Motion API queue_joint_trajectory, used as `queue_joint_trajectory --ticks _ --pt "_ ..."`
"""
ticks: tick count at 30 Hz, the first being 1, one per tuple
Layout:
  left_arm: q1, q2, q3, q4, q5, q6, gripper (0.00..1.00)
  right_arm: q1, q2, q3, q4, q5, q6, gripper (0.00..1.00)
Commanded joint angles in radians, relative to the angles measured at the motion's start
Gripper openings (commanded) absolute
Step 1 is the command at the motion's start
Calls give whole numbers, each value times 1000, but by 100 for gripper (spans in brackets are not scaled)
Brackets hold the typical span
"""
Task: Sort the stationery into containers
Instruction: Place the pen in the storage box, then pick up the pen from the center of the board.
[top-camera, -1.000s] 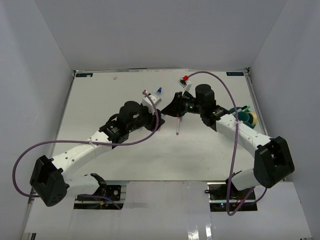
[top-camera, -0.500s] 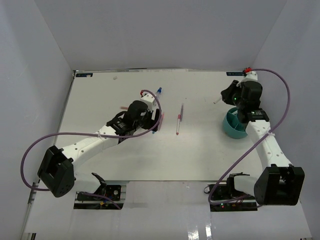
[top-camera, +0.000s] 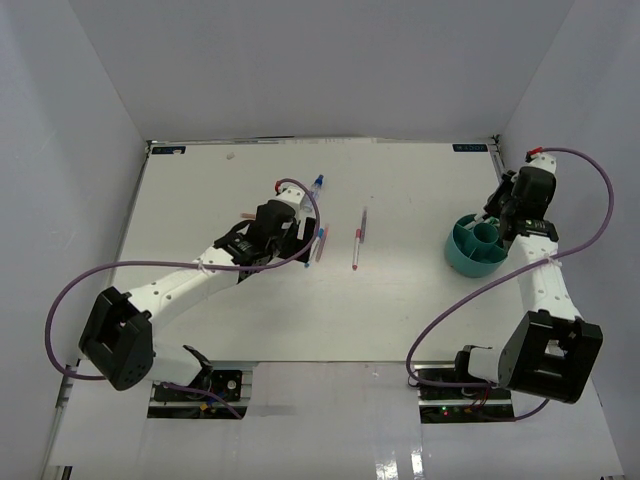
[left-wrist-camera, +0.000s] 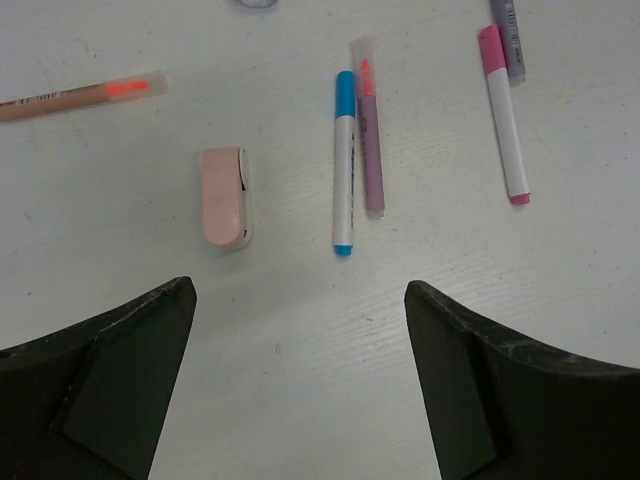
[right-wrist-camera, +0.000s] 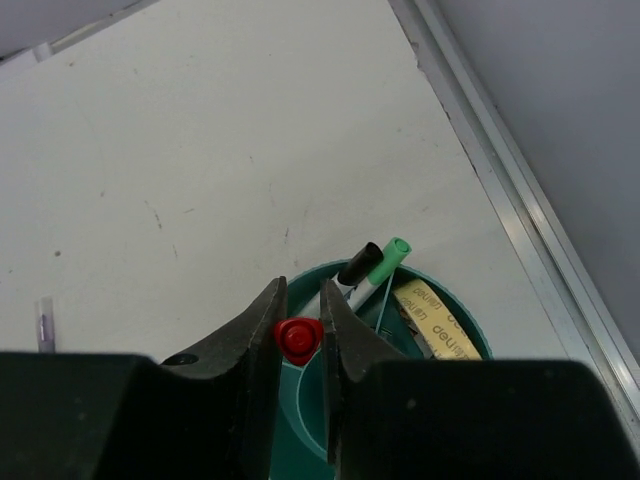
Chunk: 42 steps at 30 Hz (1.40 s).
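My right gripper (right-wrist-camera: 298, 335) is shut on a red-capped pen (right-wrist-camera: 298, 341) and holds it slanted over the teal organiser bowl (right-wrist-camera: 303, 283). In the bowl lie a green-capped pen (right-wrist-camera: 386, 261), a black-capped pen (right-wrist-camera: 358, 266) and the yellowish tape ring (right-wrist-camera: 436, 318). In the top view the bowl (top-camera: 456, 256) sits at the table's right, with the right gripper (top-camera: 503, 217) over it. My left gripper (left-wrist-camera: 300, 335) is open and empty above the table. Ahead of it lie a pinkish stapler (left-wrist-camera: 225, 197), a blue pen (left-wrist-camera: 343, 165), a purplish pen (left-wrist-camera: 371, 140) and a pink pen (left-wrist-camera: 503, 115).
An orange-marked pen (left-wrist-camera: 80, 95) lies at the far left of the left wrist view, and a grey pen (left-wrist-camera: 508, 35) beside the pink one. A small blue-capped bottle (top-camera: 317, 183) stands beyond the left gripper (top-camera: 303, 240). The table's metal edge rail (right-wrist-camera: 520, 200) runs close to the right of the bowl.
My right arm has swung from the table's middle to the right, carrying the red-capped pen over the bowl. The left arm has drawn back slightly and stays open.
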<state>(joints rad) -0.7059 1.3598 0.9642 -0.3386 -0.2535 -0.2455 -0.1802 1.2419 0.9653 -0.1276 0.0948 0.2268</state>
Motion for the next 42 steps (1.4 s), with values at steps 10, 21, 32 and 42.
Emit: queue_joint_trajectory --ticks 10,21,32,42 --pt "6 27 45 -22 -24 -15 98 -22 114 7 6 -67 -9 50" --pt "8 133 100 -52 17 -87 96 -22 -140 -19 -7 -200 5 78" --pt "22 320 198 -115 -4 -184 73 30 -203 -83 40 -351 11 80" --pt "22 473 323 -108 8 -173 63 84 -211 -86 37 -305 -17 80"
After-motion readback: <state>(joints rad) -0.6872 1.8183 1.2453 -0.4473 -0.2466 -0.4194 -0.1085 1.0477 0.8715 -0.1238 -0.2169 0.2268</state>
